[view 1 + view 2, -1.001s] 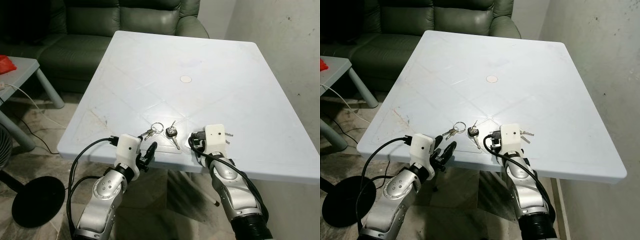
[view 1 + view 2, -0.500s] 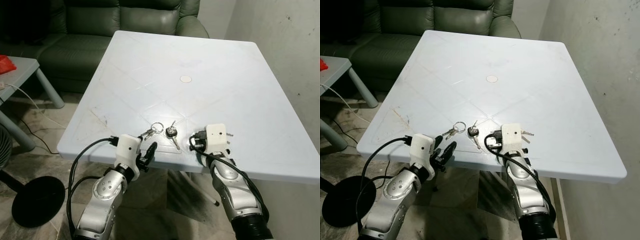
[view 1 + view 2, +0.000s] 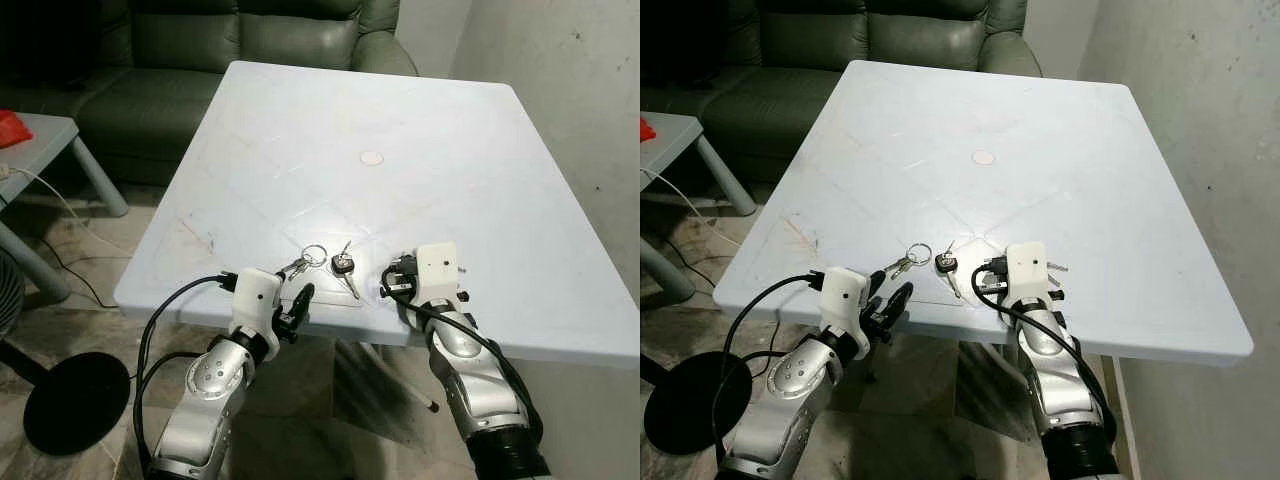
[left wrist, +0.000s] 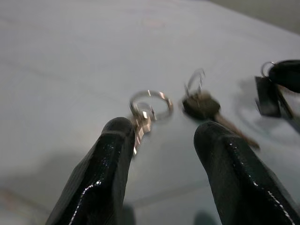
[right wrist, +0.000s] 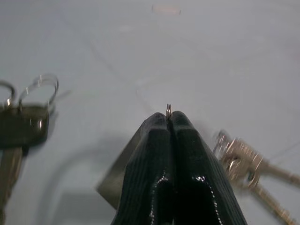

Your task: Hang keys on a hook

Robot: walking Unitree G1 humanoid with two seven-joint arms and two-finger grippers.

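Note:
Three sets of keys lie near the front edge of the white table (image 3: 330, 130). A silver bunch on a ring (image 3: 304, 261) lies just beyond my left gripper (image 4: 161, 136), which is open and low at the table edge. A black-headed key (image 3: 345, 268) is in the middle. My right gripper (image 5: 168, 117) is shut, with the thin ring (image 5: 168, 109) of a fourth bunch pinched at its fingertips. The third set, a loose bunch of silver keys (image 5: 243, 161), lies beside the fingers on the table. From the head, the white wrist box (image 3: 437, 268) hides the right gripper.
A dark green sofa (image 3: 200, 60) stands behind the table. A grey side table (image 3: 40, 140) and a black round base (image 3: 70, 400) are on the floor to the left. A wall (image 3: 580, 100) runs close along the right. A white round cap (image 3: 372, 157) marks the table's middle.
My right arm has edged slightly forward and to the right over the table. The left arm and the three loose key sets have not moved.

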